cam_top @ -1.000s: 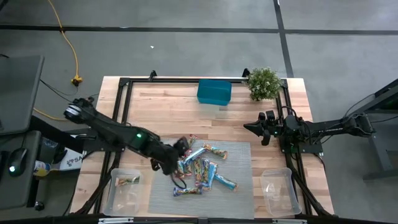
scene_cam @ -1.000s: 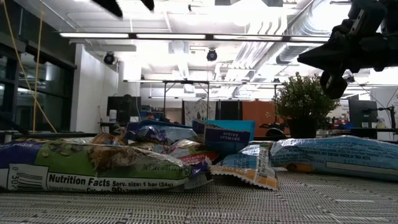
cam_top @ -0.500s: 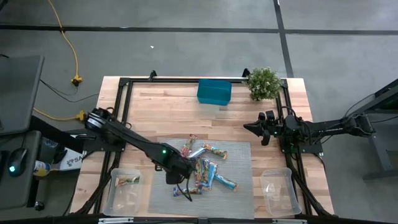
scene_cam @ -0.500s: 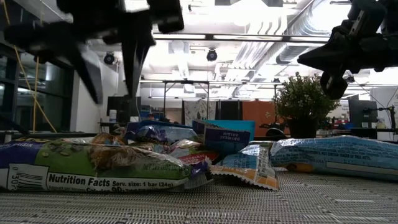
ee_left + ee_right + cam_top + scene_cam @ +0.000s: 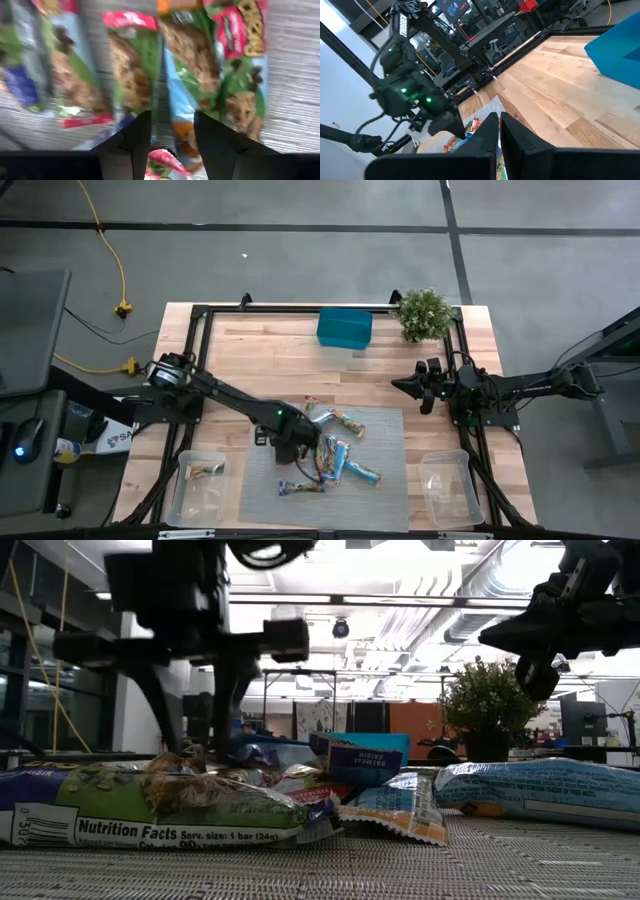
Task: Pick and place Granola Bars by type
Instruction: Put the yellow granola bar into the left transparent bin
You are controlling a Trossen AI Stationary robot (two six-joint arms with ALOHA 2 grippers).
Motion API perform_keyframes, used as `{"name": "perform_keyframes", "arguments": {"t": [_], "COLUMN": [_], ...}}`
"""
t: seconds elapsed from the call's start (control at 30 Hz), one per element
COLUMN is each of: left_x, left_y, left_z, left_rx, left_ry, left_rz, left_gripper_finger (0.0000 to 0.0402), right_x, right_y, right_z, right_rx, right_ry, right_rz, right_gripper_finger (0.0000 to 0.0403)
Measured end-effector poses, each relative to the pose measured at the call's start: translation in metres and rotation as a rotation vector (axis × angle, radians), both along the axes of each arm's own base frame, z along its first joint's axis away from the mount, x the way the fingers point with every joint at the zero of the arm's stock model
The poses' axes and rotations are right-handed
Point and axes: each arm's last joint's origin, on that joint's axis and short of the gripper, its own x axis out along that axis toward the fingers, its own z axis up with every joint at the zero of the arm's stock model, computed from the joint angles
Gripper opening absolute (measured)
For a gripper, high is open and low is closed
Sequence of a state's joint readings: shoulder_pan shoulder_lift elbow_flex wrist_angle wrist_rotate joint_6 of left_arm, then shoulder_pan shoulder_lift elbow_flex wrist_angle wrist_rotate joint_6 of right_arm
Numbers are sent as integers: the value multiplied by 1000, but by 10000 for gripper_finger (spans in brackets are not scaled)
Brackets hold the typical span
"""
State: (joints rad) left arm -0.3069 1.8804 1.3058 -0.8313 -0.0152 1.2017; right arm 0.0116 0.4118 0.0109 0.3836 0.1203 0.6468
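Observation:
The granola bars (image 5: 335, 450) lie in a loose pile on a grey mat (image 5: 385, 490); some wrappers are light blue, others green, red and yellow. One more bar (image 5: 203, 470) lies in the left clear tub. My left gripper (image 5: 300, 452) is open and points down at the pile's left part. In the low view its fingers (image 5: 165, 710) reach down to the bars (image 5: 200, 795). In the left wrist view its gap (image 5: 172, 132) stands over a green and blue bar (image 5: 182, 95). My right gripper (image 5: 398, 385) waits shut above the wood, right of the mat. My left gripper comes from above, pointing down, with one finger (image 5: 132, 142) on each side of the green and blue bar's end (image 5: 175, 117). Whether the fingertips touch the wrappers, I cannot tell. Some of the bars lie on others.
A teal box (image 5: 344, 327) and a small potted plant (image 5: 424, 313) stand near the far edge. Clear tubs sit at the near left (image 5: 190, 498) and near right (image 5: 447, 485). A black frame runs around the table. Bare wood lies between the mat and the box.
My left gripper has come down from high above the mat onto the left part of the bar pile, moving slightly toward the table's right, and has stayed open. The right arm has kept still.

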Motion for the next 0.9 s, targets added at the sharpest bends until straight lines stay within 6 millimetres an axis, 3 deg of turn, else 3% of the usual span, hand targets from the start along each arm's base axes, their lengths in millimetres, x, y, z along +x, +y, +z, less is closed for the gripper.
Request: {"name": "perform_keyframes", "arguments": {"t": [0.23,0.47,0.73,0.9], "left_x": [-14,-12,-9,-9], "left_y": [8,9,8,8], "left_z": [-21,-22,-24,-24], "left_rx": [19,29,17,20], "left_ry": [78,48,26,33], "left_rz": [30,69,73,87], "left_gripper_finger": [198,249,251,216], "right_x": [0,0,0,0], "right_y": [0,0,0,0], "right_z": [0,0,0,0], "right_rx": [0,0,0,0], "right_ry": [0,0,-1,-1], "right_rz": [0,0,0,0], "right_gripper_finger": [0,0,0,0]}}
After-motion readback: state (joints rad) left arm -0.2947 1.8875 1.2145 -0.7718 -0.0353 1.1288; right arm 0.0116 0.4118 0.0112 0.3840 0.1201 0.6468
